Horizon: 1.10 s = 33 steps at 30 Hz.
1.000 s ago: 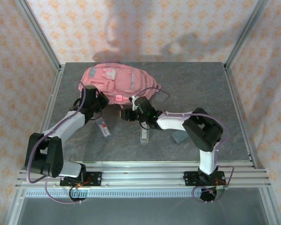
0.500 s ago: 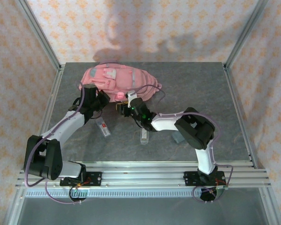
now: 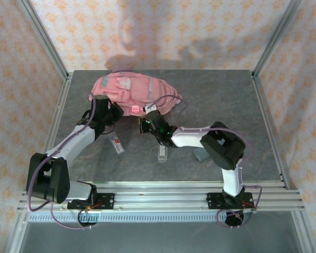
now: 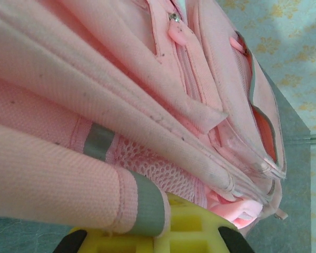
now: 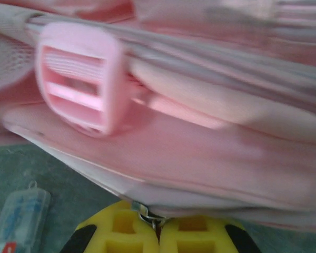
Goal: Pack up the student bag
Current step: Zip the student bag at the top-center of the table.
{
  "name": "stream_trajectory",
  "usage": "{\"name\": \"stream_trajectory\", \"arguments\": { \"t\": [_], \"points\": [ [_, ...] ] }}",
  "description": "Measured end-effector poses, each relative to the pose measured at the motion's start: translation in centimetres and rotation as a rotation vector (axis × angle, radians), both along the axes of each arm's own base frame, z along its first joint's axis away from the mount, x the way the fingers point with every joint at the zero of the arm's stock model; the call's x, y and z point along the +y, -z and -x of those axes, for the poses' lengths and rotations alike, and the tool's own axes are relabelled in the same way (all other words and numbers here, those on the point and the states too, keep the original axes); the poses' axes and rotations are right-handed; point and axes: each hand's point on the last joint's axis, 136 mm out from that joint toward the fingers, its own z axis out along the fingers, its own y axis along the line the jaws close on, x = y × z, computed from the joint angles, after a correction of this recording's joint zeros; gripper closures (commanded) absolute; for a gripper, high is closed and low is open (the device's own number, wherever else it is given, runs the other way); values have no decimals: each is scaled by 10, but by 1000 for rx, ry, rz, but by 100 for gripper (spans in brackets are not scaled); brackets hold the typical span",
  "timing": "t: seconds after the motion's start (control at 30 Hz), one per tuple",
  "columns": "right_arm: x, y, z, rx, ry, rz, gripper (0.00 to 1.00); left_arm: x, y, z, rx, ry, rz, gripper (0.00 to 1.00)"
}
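At table rear, pink student bag, mesh + grey trim; L jaws clench strap, R jaws clench zip pull.

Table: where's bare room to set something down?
Free: the right side of the table, between the bag and the right rail. Crowded: in front of the bag, with both arms, a packet, a clear case and a grey block.

Top external camera: high at the near edge, looking down over the whole table. 2 wrist cameras: hard against the student bag (common to all 3 views), facing its fabric.
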Motion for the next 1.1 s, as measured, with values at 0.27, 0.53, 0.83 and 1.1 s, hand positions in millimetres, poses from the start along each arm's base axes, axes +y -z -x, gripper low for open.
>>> {"name": "stream_trajectory", "arguments": {
  "t": [0.27, 0.53, 0.83, 1.1],
  "points": [
    [-77, 22, -3, 122, 88, 73, 100, -2, 22, -1, 45, 29, -40, 100],
    [-90, 32, 15, 197, 41, 145, 100, -2, 57, -10, 120, 64, -100, 100],
    [-36, 14, 35, 244, -108, 102, 100, 20, 38, -66, 52, 3, -217, 37],
    [4, 27, 40, 344, -189, 14, 100, 8, 19, -30, -34, 20, -176, 30]
  ]
}}
